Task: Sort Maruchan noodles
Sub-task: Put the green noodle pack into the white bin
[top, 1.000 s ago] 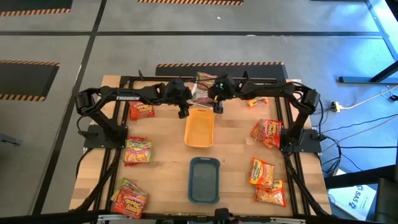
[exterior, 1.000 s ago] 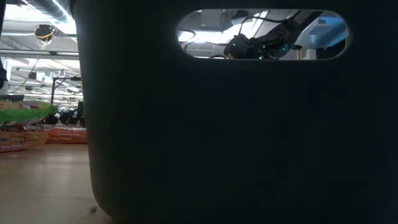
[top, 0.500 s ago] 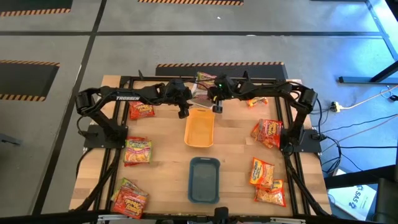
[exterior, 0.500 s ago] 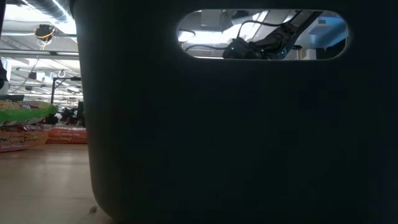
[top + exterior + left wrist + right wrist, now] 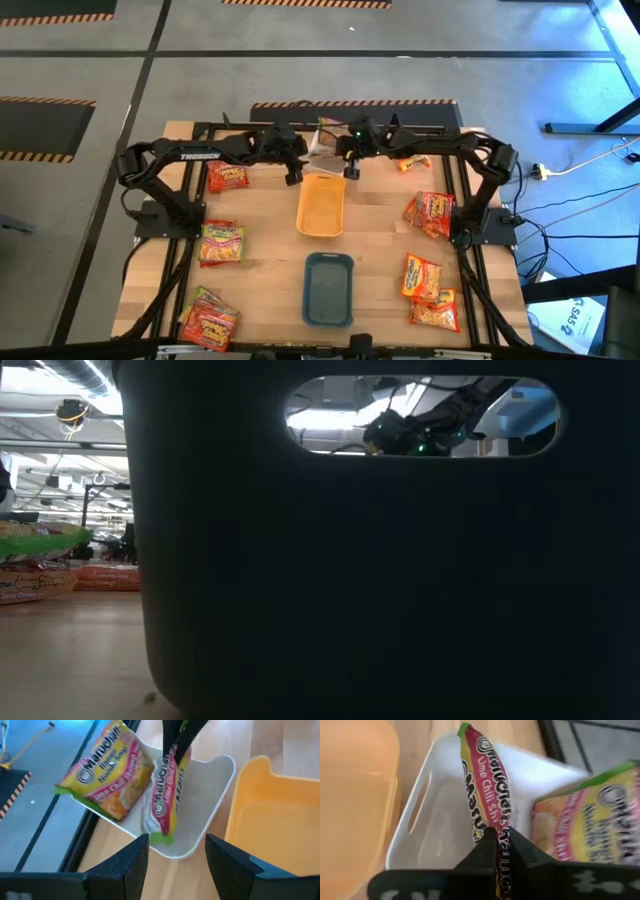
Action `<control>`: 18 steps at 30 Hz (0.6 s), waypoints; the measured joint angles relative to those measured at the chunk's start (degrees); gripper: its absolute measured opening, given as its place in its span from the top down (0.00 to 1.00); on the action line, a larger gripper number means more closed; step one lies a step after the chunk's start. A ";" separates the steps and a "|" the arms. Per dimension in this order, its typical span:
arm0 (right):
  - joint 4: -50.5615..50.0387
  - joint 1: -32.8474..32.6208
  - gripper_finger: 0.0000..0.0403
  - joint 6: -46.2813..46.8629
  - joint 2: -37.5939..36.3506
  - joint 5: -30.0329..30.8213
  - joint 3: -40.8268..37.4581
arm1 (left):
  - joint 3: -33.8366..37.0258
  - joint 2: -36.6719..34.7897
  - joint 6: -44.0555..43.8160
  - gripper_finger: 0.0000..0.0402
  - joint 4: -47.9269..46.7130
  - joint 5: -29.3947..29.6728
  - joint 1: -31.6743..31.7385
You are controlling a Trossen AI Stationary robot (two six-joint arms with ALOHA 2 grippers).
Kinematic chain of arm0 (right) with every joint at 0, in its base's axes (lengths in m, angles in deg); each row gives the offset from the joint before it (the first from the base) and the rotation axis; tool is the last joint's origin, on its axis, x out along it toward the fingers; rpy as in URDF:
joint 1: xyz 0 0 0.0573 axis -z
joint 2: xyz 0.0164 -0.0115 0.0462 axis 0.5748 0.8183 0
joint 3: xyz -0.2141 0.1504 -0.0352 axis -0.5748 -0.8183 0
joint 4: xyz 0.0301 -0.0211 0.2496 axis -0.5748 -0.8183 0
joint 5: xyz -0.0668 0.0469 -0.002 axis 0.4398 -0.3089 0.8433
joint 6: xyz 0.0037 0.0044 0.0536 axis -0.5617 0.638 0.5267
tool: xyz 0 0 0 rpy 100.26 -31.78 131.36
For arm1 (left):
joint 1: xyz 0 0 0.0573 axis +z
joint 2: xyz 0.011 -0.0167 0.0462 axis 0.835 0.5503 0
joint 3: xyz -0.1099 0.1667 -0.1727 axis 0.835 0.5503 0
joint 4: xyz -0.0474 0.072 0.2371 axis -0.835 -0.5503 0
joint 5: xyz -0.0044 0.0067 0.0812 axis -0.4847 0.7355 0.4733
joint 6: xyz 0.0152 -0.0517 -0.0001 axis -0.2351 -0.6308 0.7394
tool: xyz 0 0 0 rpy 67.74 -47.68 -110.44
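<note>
- Your right gripper (image 5: 497,845) is pinching a green-pink lime chili packet (image 5: 165,795) by its edge, jaws pressed together on the thin wrapper, so the packet is hanging edge-on over the white tray (image 5: 212,785)
- A second lime chili packet (image 5: 107,772) is lying tilted across that tray's far rim
- Your left gripper (image 5: 172,865) is waiting just beside the tray with fingers spread, next to the orange tray (image 5: 322,205)
- You are handling something that looks light, crinkly and probably slippery, with a brittle block inside, so you are better off gripping the sealed seam than squeezing the middle
</note>
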 joint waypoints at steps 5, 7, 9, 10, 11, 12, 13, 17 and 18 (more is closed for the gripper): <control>-0.29 1.56 0.99 3.65 -3.52 -1.33 0.00 | -0.01 -0.10 0.40 0.53 0.25 -0.93 1.31; 0.17 2.76 0.99 5.66 -4.26 -1.71 0.00 | -0.04 0.33 0.43 0.53 0.89 -2.14 1.73; 0.40 4.03 0.99 8.77 -4.49 -2.97 0.00 | -0.07 0.60 0.38 0.53 1.05 -3.77 2.25; 0.53 4.95 0.99 10.77 -4.49 -4.84 0.00 | -0.07 0.60 0.21 0.53 1.40 -4.72 2.46; 0.54 6.06 0.99 12.98 -4.49 -7.50 0.00 | -0.07 0.60 0.16 0.53 2.11 -5.59 2.59; 0.57 7.22 0.99 15.32 -4.44 -11.06 0.00 | -0.08 0.75 0.16 0.53 2.56 -6.34 2.70; 0.79 8.33 0.99 17.53 -4.15 -15.10 0.00 | -0.09 0.96 0.13 0.53 2.98 -7.01 2.72; 1.26 12.42 0.99 23.31 -2.17 -22.14 0.00 | -0.16 1.53 0.23 0.53 4.58 -8.00 2.68; 1.46 13.23 0.99 24.04 -1.56 -22.04 0.00 | -0.18 1.85 0.21 0.53 4.73 -8.00 2.68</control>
